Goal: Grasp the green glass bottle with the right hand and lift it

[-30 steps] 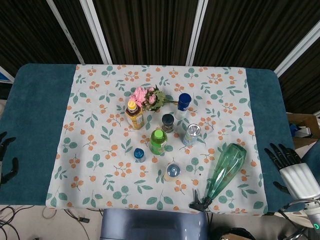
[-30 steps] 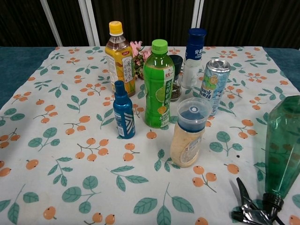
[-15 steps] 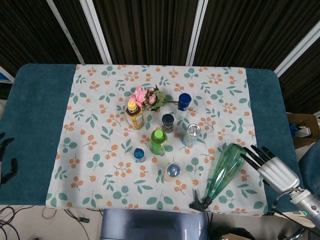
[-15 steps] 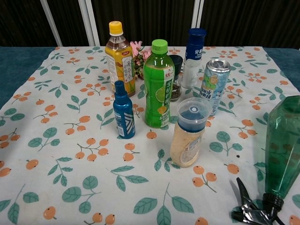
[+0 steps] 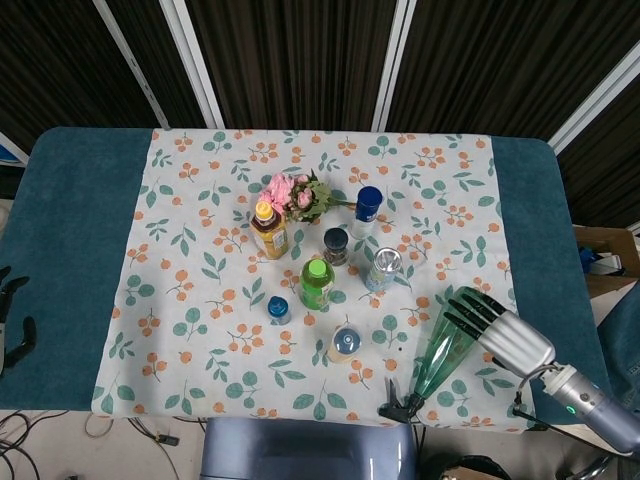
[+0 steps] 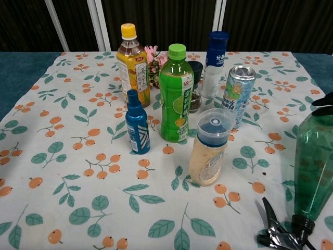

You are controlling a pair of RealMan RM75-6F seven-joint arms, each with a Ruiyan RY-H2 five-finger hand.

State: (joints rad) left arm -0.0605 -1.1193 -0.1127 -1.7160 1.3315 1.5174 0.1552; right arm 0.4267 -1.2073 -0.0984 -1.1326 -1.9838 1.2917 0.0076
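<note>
Right hand (image 5: 492, 327) has moved in from the surface's right edge since the earlier frames and now sits over the wide base end of the green bottle (image 5: 447, 343). Fingers (image 5: 462, 316) spread and extended toward the upper left, lying across the bottle's upper end; not closed round it, holding nothing. Whether they touch the glass cannot be told. Chest view shows only dark fingertips (image 6: 323, 103) at the right edge, just above the bottle (image 6: 314, 166).

Bottle lies tilted on the patterned cloth (image 5: 200, 200) near the front right corner, neck toward the front edge, a dark clip-like piece (image 5: 400, 407) at its mouth.

Left hand (image 5: 10, 312) at the far left edge, off the cloth, fingers apart, holding nothing.

Nearby, to the bottle's left: clear-capped jar (image 5: 344, 343), can (image 5: 383, 267), green plastic bottle (image 5: 316, 283), small blue bottle (image 5: 278, 309). All stand apart from the green bottle; none lies between hand and bottle.
</note>
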